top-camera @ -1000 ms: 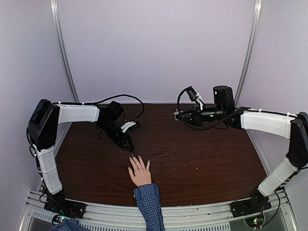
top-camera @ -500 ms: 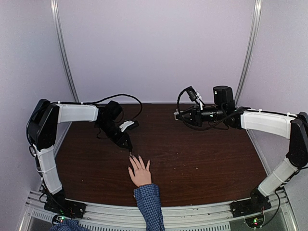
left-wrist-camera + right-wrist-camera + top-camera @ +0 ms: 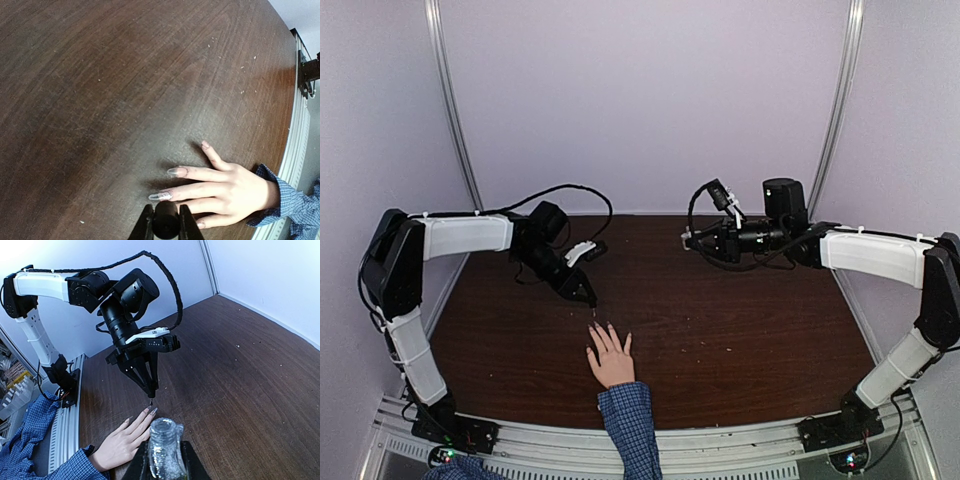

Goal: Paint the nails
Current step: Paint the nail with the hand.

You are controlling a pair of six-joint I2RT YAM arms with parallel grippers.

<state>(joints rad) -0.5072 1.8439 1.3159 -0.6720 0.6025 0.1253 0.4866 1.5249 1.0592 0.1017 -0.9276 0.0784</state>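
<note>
A light-skinned hand [image 3: 612,362] with a blue checked cuff [image 3: 630,415] lies flat near the table's front edge, fingers spread. Its nails [image 3: 162,196] are long; the middle one looks glittery, and the one beside it [image 3: 176,171] is greyish. My left gripper [image 3: 165,220] is shut on a black brush cap [image 3: 165,226] just beyond the fingertips. In the right wrist view the brush tip [image 3: 151,401] hangs a little above the nails [image 3: 150,411] without touching them. My right gripper [image 3: 162,462] is shut on an open glittery polish bottle [image 3: 162,440], held high at the back right [image 3: 692,240].
The dark brown table [image 3: 740,330] has small pale specks on it. Pale walls and two metal posts [image 3: 450,110] close the back. A rail [image 3: 720,455] runs along the near edge with both arm bases. A black cable [image 3: 570,195] loops over the left arm.
My left gripper has moved up from the fingertips with the brush, and its arm has swung a little to the left. The hand and right arm are still.
</note>
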